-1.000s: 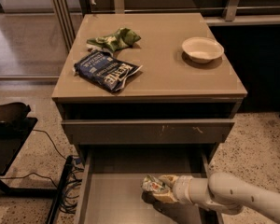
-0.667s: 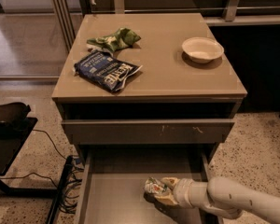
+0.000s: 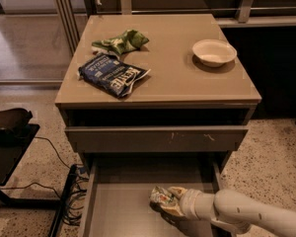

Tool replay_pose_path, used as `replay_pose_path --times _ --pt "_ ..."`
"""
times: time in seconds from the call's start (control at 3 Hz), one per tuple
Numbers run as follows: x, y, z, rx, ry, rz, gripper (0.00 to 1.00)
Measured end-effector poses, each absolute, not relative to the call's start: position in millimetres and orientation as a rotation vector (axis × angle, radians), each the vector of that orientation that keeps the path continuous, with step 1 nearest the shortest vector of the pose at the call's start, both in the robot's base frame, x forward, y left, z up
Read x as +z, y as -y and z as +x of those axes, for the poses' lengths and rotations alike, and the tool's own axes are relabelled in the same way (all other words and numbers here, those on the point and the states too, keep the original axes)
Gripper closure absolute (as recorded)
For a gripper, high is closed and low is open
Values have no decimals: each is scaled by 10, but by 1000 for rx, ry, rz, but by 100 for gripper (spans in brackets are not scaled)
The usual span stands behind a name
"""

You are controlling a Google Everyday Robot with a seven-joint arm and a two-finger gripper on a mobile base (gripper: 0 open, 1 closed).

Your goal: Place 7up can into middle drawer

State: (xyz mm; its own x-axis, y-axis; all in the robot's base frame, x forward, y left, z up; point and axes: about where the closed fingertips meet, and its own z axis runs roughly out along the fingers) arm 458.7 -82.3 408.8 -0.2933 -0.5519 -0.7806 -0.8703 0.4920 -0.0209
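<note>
The 7up can [image 3: 162, 198], small, dented and silvery-white with green and red marks, sits low inside the open middle drawer [image 3: 119, 201], right of its centre. My gripper [image 3: 169, 205] reaches in from the lower right on a white arm, and its fingers are closed around the can. The can is at or just above the drawer's flat grey floor; I cannot tell if it touches. The drawer is pulled out wide below the cabinet front.
On the cabinet top lie a dark blue chip bag [image 3: 113, 75], a green snack bag [image 3: 121, 42] and a white bowl [image 3: 214, 52]. A closed drawer with a scratched grey panel [image 3: 158, 138] sits above the open one. Black cables [image 3: 64, 191] lie on the floor at left.
The gripper and can have barely shifted inside the drawer; the arm has moved slightly to the left. The hold on the can is unchanged.
</note>
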Motion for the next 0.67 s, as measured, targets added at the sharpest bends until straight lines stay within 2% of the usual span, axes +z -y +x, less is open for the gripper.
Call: replay_pose_path --times 0.33,0.67 --pt "4103 734 4655 517 -1966 -1169 100" --pt "4103 733 4658 516 -1965 -1169 83"
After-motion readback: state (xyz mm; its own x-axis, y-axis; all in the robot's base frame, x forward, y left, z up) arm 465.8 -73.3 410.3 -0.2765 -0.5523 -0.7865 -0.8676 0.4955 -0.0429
